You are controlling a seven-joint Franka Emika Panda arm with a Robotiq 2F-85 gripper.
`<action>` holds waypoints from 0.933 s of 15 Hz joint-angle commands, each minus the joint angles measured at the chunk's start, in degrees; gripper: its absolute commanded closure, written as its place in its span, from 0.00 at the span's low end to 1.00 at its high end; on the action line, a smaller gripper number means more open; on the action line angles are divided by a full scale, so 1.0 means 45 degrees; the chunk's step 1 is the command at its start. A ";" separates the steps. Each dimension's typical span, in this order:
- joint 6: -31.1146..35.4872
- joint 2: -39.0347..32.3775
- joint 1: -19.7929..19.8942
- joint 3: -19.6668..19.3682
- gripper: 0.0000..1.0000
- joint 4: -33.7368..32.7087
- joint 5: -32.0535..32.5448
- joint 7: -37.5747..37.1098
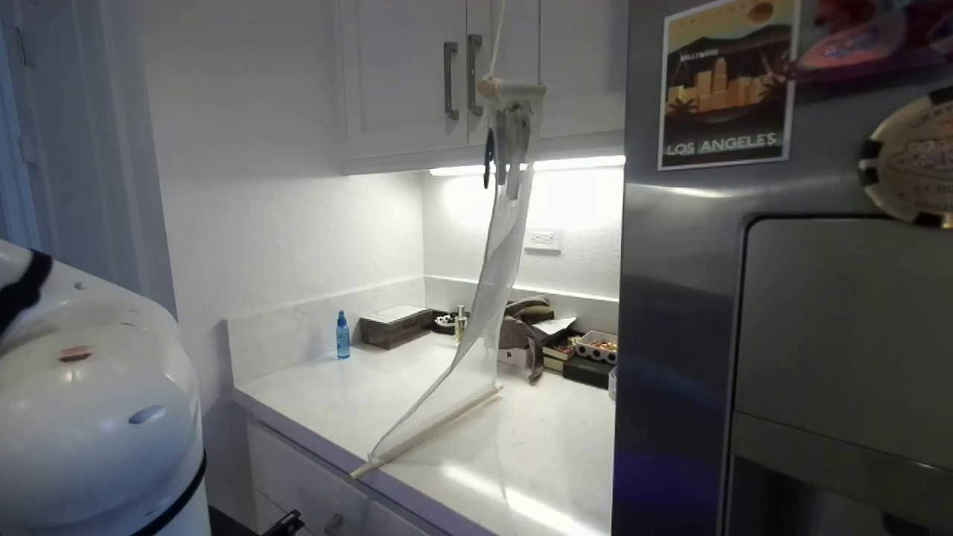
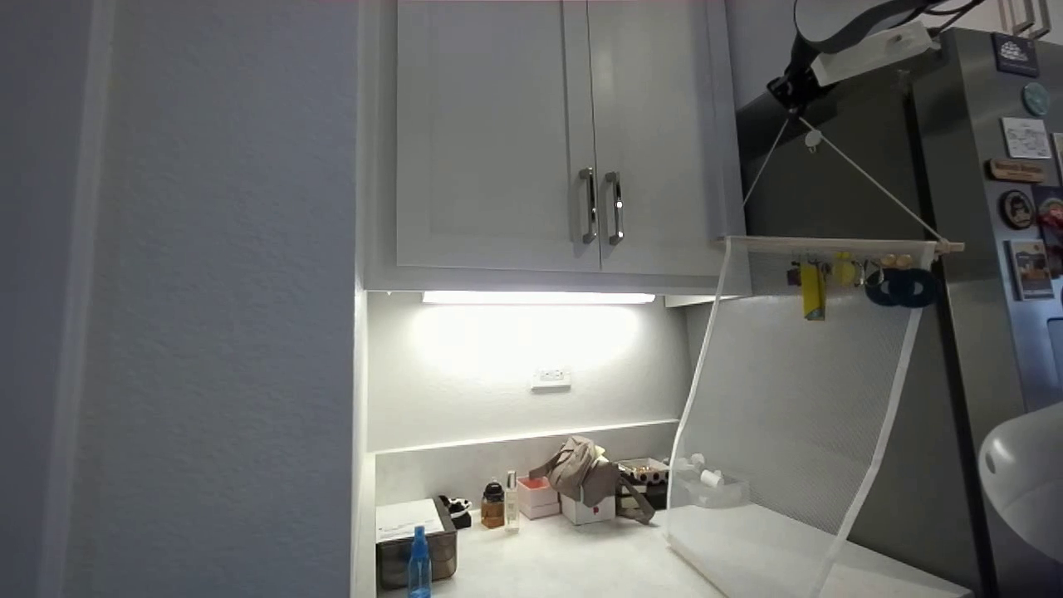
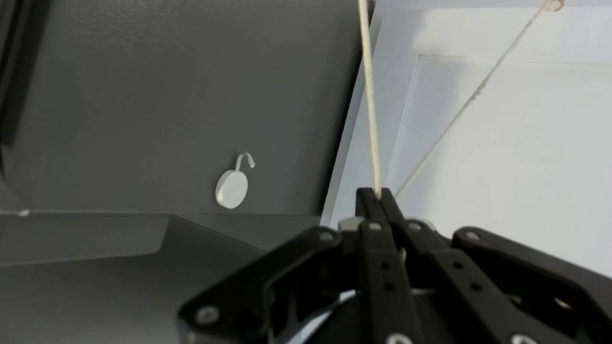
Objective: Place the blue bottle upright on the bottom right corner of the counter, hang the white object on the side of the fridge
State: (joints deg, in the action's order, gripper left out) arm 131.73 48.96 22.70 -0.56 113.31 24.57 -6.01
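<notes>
The blue bottle (image 1: 342, 339) stands upright on the white counter (image 1: 298, 391) by the side backsplash; it also shows in an exterior view (image 2: 419, 569). The white object (image 2: 789, 399) is a see-through mesh sheet with rods at top and bottom, hanging from a cord (image 3: 369, 91). My gripper (image 2: 793, 112) is shut on that cord, which leaves the fingertips (image 3: 377, 193) in two strands. A round white hook (image 3: 231, 189) sits on the grey fridge's side (image 3: 191, 95), left of the fingertips in the wrist view. The bottom rod touches the counter.
White upper cabinets (image 2: 498, 141) with handles adjoin the fridge side. A dark box (image 1: 394, 327), small bottles, a grey-brown cloth (image 2: 581, 473) and boxes line the counter's back. Yellow and dark small items (image 2: 813, 292) hang at the sheet's top.
</notes>
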 commanded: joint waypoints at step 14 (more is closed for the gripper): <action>-0.0111 -0.1056 0.0175 -0.0377 0.99 -0.1283 0.0138 -0.0664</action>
State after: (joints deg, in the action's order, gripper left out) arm 131.52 44.34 24.19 -1.98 107.81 24.58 -8.65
